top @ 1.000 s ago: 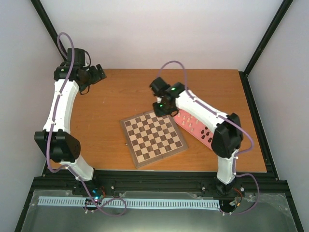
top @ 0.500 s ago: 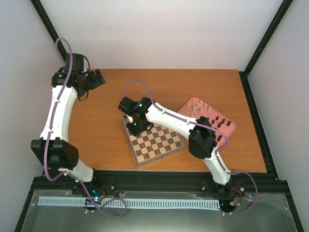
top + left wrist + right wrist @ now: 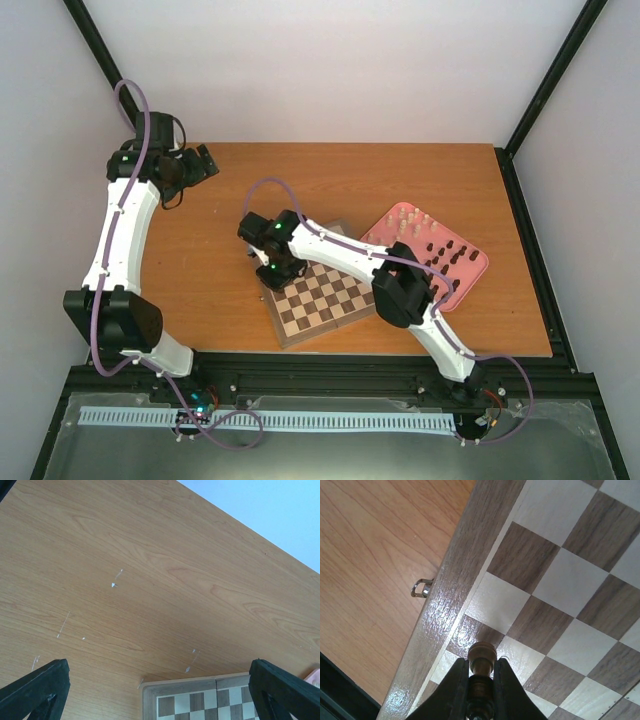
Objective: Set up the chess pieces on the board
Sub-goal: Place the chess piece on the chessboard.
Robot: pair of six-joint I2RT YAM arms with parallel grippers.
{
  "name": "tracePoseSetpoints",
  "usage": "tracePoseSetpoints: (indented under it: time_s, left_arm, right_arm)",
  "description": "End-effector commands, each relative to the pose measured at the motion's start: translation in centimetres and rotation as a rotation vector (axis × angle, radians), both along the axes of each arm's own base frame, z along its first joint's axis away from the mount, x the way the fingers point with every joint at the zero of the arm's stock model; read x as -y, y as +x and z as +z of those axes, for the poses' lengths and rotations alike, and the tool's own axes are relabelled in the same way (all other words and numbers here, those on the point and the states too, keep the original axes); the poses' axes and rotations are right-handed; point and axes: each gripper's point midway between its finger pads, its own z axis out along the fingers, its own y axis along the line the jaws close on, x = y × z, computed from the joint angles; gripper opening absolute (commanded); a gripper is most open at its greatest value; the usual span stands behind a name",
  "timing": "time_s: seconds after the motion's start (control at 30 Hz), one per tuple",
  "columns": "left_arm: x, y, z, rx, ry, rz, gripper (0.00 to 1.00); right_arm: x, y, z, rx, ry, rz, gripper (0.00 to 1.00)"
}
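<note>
A wooden worktop (image 3: 300, 180) is seen beneath both arms. The chequered board (image 3: 330, 305) is laid flat on it at an angle, directly under the right hand (image 3: 268, 272), which is held over the board's far left corner. A pink tray (image 3: 475, 268) is set on the worktop well off to that hand's right, just beside the board's right edge. The remaining chess pieces are kept in the tray, the pale cream ones (image 3: 408, 215) grouped at its far end and the dark brown ones (image 3: 455, 252) nearer its middle.

The left hand (image 3: 205, 160) is held well apart from the board, over the far left corner of the worktop. In its wrist view its two black fingers (image 3: 42, 685) are spread wide, nothing is held between them, and bare wood, part of the board, a bit of the pink tray and the pale wall are seen ahead of it.

The right hand's jaws are drawn narrow and are closed on a dark brown piece (image 3: 482, 654), whose rounded end is seen poking out past the fingertips. Under that piece a dark square close to the board's border is seen; whether the piece is touching the square cannot be told. A small metal clasp (image 3: 421, 587) is fixed to the board's outer edge, ahead and left of the right hand.
</note>
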Motion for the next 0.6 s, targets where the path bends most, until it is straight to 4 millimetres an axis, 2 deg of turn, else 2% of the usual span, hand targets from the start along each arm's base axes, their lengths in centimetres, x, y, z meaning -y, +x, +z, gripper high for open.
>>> tracePoseSetpoints:
  time_s: [0.0,0.17,0.57]
  left_arm:
    - [0.22,0.05,0.25,0.004,-0.005,0.002,1.0]
    - [0.34,0.31,-0.09,-0.003,-0.01,-0.003,1.0]
    - [0.32,0.33,-0.6,-0.018,-0.006,-0.005,1.0]
  right_arm:
    - [-0.88,-0.64,-0.03,-0.013,0.011,0.047,0.03]
    - [-1.08,-0.13,-0.21,0.007,0.006,0.048,0.03]
    - [-1.25,-0.46,-1.01,-0.018,-0.005,0.058,0.03]
